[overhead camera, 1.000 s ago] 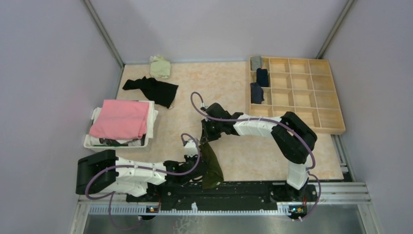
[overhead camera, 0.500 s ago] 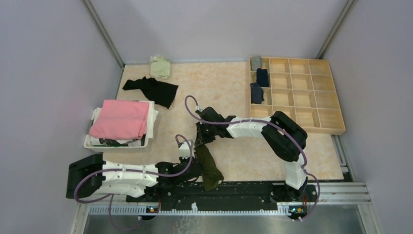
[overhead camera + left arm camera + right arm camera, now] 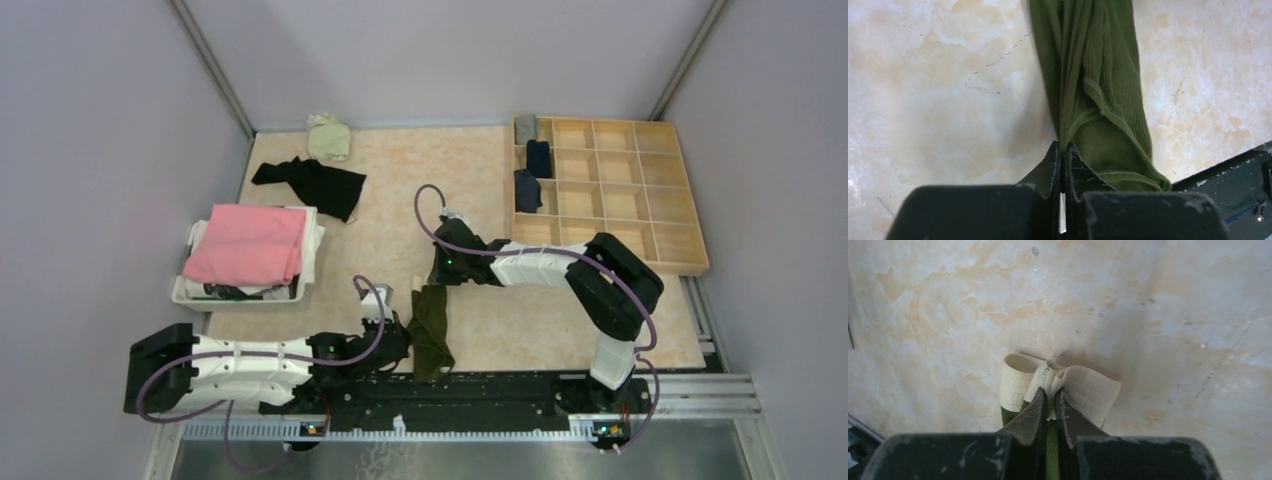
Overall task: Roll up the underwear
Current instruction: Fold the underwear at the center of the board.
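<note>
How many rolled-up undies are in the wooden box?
3, in the left column of the wooden box: grey roll farthest, middle navy roll, nearest navy roll. Nothing seems hidden.

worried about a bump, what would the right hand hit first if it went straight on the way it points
The right hand pinches the underwear; straight on it would probably meet the bare table, though depth is unclear.

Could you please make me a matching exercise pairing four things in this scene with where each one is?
Things: 1 olive underwear; 2 pink cloth; 3 pale green garment; 4 navy underwear.
Places: A in the wooden tray; B pinched by the left gripper and right gripper; C at the table's far edge; D on the white basket.
Pairs: 1-B; 2-D; 3-C; 4-A.
</note>
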Controlling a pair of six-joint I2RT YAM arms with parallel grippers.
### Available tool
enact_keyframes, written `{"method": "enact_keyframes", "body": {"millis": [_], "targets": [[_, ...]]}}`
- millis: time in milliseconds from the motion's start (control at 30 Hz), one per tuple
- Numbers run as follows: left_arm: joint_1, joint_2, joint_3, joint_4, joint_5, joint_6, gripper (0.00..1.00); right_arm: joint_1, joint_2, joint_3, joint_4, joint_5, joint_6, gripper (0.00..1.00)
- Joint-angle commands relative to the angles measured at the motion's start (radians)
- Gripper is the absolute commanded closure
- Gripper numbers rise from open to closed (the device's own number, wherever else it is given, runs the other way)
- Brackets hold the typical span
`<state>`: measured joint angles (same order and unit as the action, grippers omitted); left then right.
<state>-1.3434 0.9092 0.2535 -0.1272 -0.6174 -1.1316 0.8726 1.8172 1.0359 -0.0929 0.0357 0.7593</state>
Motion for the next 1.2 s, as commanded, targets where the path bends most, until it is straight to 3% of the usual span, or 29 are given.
{"method": "enact_keyframes", "body": {"millis": [0, 300, 667, 1033, 1167], "targets": [[-0.011, 0.060, 0.027, 0.034, 0.066, 0.056, 1.00, -0.084, -0.005, -0.067, -0.107, 0.277, -0.028, 1.00], [-0.011, 0.193, 0.110, 0.117, 0.108, 0.124, 1.00, -0.116, -0.061, -0.111, -0.132, 0.336, -0.040, 1.00], [-0.011, 0.305, 0.145, 0.269, 0.204, 0.152, 1.00, -0.118, -0.105, -0.136, -0.078, 0.252, -0.108, 1.00], [-0.011, 0.260, 0.094, 0.333, 0.290, 0.183, 0.68, -0.118, -0.114, -0.139, -0.065, 0.213, -0.161, 1.00], [-0.011, 0.166, 0.035, 0.334, 0.256, 0.165, 0.65, -0.118, -0.130, -0.145, -0.040, 0.179, -0.213, 1.00]]}}
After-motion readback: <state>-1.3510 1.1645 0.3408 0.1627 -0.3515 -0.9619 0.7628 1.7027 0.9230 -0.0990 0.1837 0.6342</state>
